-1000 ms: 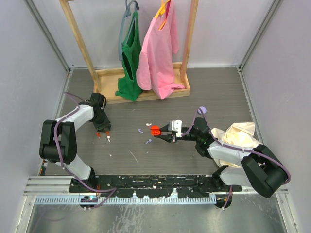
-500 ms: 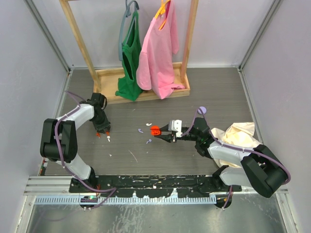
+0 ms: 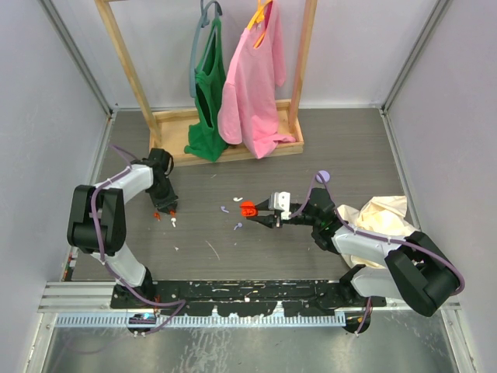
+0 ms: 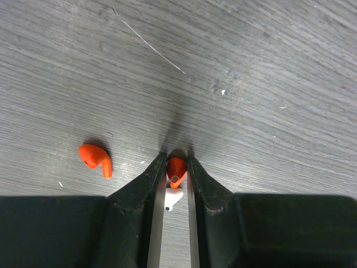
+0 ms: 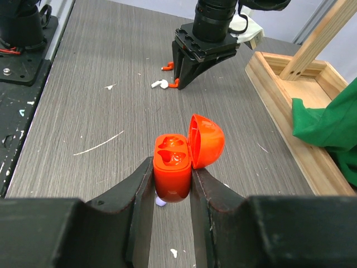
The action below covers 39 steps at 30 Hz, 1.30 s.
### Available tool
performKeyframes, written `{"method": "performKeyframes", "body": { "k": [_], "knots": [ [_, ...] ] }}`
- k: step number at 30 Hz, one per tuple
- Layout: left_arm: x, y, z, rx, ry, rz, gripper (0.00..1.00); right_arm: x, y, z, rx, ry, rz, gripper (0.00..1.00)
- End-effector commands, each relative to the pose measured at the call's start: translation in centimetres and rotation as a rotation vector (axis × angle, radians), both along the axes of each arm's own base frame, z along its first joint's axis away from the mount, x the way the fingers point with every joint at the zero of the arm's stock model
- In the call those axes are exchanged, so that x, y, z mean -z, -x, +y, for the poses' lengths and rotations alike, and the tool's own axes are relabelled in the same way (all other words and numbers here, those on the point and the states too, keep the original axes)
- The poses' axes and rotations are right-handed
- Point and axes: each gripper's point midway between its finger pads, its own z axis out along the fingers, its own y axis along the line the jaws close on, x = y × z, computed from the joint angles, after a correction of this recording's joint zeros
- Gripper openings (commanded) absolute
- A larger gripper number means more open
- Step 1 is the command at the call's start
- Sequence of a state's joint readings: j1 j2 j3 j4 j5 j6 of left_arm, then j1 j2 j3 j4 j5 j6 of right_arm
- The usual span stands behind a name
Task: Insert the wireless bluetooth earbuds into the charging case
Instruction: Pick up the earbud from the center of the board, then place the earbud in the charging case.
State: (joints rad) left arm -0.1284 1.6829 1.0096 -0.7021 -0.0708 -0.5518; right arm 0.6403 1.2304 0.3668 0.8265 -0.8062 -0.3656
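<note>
Jaws of the left gripper [image 4: 176,158] stand narrow and pinch an orange earbud [image 4: 176,170] low in the middle of the left wrist view. Both black fingers [image 4: 146,187] touch its sides, and it sits down at the grey wood-grain table [image 4: 251,67]. Just below it, in the slot between the fingers, lies a white earbud-shaped piece [image 4: 172,199]. A second orange earbud [image 4: 95,158] lies loose on the table to the left of the fingers, near them but apart.

In the right wrist view the right gripper [image 5: 172,167] is clamped on the orange charging case [image 5: 172,184], one finger on each side of its body at the centre of the frame. The case stands upright with its lid [image 5: 207,139] swung open to the right, and two moulded wells show in its top. A small lavender piece [image 5: 160,201] peeks out from under the case's lower left edge.

From the top camera the case sits near the middle of the frame and the left gripper well to its left. Two lavender bits [image 3: 224,209] lie on the table just left of the case. A wooden rack [image 3: 128,62] with green and pink garments stands at the upper middle.
</note>
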Motion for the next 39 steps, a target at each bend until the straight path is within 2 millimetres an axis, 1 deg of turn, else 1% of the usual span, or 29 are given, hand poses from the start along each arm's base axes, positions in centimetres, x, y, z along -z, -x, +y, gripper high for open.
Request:
{"method": "performKeyframes", "body": {
  "k": [1,5,9,13,18,21,23,24,26,31,34,39],
  "knots": [
    [-0.8,-0.4,-0.6,0.025,0.012,-0.013,0.2,-2.3,-0.4,0.4,-0.011,-0.035,-0.071,0.01],
    [-1.2,-0.5,-0.9,0.025,0.028,-0.028,0.14,-2.4,-0.4,0.4,-0.012,-0.036,-0.074,0.01],
    [-2.9,-1.3,-1.8,0.025,0.07,-0.108,0.11,-2.6,-0.6,0.3,0.0,-0.039,-0.077,0.01],
    [-5.6,-2.5,-3.5,0.051,0.14,-0.239,0.09,-3.0,-0.7,0.3,0.011,-0.052,-0.076,0.01],
    [-9.3,-3.4,-5.8,0.108,0.224,-0.387,0.08,-3.7,-1.1,0.0,0.045,-0.081,-0.088,0.01],
    [-12.0,-3.7,-7.3,0.138,0.281,-0.493,0.08,-4.1,-1.6,0.0,0.078,-0.106,-0.086,0.01],
    [-13.5,-3.7,-8.4,0.16,0.32,-0.552,0.08,-4.4,-1.8,-0.1,0.091,-0.119,-0.079,0.01],
    [-15.0,-3.5,-8.9,0.174,0.342,-0.608,0.08,-4.6,-1.8,-0.1,0.096,-0.124,-0.075,0.01],
    [-16.7,-3.2,-9.9,0.2,0.375,-0.677,0.08,-5.0,-1.9,-0.2,0.104,-0.135,-0.071,0.01],
    [-19.6,-2.6,-11.4,0.217,0.45,-0.806,0.07,-5.8,-1.8,-0.6,0.126,-0.157,-0.072,0.01],
    [-21.2,-2.1,-12.7,0.248,0.498,-0.878,0.06,-6.4,-1.9,-0.7,0.142,-0.175,-0.068,0.01],
    [-24.7,-0.7,-14.9,0.328,0.582,-1.025,0.06,-7.7,-2.0,-0.9,0.159,-0.225,-0.06,0.01]
  ]
}}
